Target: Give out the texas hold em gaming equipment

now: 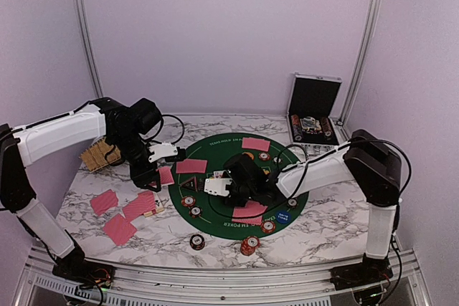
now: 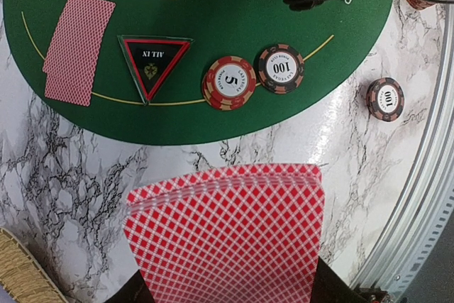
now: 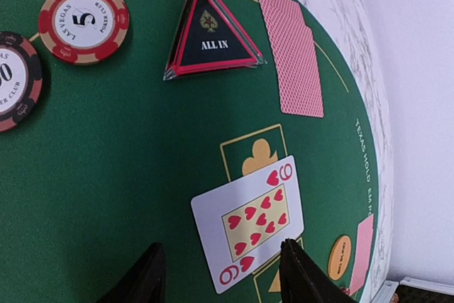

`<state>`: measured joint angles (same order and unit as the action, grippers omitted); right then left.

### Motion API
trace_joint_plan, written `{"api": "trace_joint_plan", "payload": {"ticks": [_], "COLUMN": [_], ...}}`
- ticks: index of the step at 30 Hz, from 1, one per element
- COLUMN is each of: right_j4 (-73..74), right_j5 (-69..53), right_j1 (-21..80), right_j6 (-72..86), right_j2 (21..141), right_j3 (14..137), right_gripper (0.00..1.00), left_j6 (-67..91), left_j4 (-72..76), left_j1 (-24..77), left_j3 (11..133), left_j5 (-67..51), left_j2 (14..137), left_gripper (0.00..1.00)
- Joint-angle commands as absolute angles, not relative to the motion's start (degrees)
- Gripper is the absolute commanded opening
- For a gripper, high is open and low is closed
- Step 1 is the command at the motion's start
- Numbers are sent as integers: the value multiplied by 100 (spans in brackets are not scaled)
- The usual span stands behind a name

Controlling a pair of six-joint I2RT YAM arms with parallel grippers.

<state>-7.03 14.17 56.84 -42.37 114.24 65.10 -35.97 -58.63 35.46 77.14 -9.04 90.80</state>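
White-faced nine-of-hearts card (image 3: 248, 221) lies face-up on round green felt mat (image 3: 106, 175).
Long axis eight-to-two o'clock, right claw (image 3: 221, 278) spread apart over it; left claw (image 2: 227, 294) grips red-backed card stack (image 2: 227, 232).

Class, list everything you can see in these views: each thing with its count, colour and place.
Table: one, white marble.
Mat: one, green, table centre.
Face-down cards: several, pink-red backs, on mat and on table at left.
Nine of hearts: one, white, on mat.
Chips: several, red-and-cream or dark, mat's near side and table.
All-in marker: one, black triangle, on mat.
Blue disc: one, mat's near-right edge.
Orange disc: one, on mat.
Case: one, silver, open, far right.
Basket: one, straw, far left.
Left gripper: shut on pink-red deck.
Right gripper: open, over the nine.
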Motion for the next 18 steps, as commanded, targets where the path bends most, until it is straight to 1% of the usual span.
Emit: {"api": "trace_joint_plan", "payload": {"ticks": [1,4,8,11,12,13,14,17,18], "right_j4": [-342,-356,-503,-601,-616,-675,-827,-1901,-2149], "right_j5": [893,288,-488,-1117,-1334,-1582,-1970,-3634,-3936], "right_j1": [5341,4889,4349,4071,3988,3877,3742,3269,3222], "right_j6": [-3454,-2548,-1313,-245,106,539,1038,2568,3030], "right_j2": [10872,10481,9853,9485,9374,9275,9200,9328,9484], "right_j3": [6812,6854,6671,6522,6495,6449,6363,6048,6055], "right_gripper": [54,58,59,64,68,88,98,99,99], "left_j6": [-3586,-3565,-3546,-3567,-3569,-3587,-3593,-3648,-3648], "left_j4": [-6066,-6072,-6073,-6073,-6073,-6072,-6069,-6066,-6065], "left_j1": [3516,3521,3522,3524,3524,3524,3524,3524,3532], "left_j3": [7861,7883,7931,7972,7994,8018,8042,8114,8139], "left_j5": [-1022,-1026,-1058,-1076,-1087,-1097,-1111,-1162,-1184], "left_j2": [9084,9095,9126,9172,9187,9207,9223,9246,9257], "left_gripper": [60,60,60,59,59,60,60,60,61]}}
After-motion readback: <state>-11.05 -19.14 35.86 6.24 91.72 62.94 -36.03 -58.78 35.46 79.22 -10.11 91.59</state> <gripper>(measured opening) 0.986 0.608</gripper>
